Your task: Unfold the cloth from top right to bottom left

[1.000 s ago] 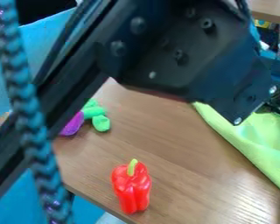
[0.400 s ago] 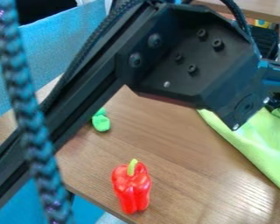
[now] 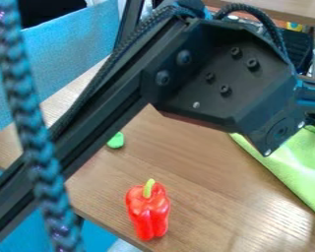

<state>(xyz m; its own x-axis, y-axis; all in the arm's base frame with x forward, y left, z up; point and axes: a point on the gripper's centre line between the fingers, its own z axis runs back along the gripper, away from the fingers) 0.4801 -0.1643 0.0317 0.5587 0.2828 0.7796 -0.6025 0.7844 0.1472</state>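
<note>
The lime-green cloth [image 3: 299, 165] lies on the wooden table at the right, running out past the right edge of the view. Its left side slants down from beneath the arm to the lower right. Some low folds show in it. The black arm crosses from the lower left to the upper right, and its bracket stands over the cloth's upper left corner, hiding part of it. From there the arm's blue link leaves through the right edge above the cloth.
A red toy pepper [image 3: 147, 210] stands near the table's front edge. A small green object [image 3: 116, 141] sits beside the arm's lower link. A dark braided cable [image 3: 30, 123] hangs down the left side. Behind is another wooden surface [image 3: 288, 11].
The arm's bracket has shifted right and slightly down. Its long link now covers the purple object and most of the green one. The cloth's visible left side looks about the same.
</note>
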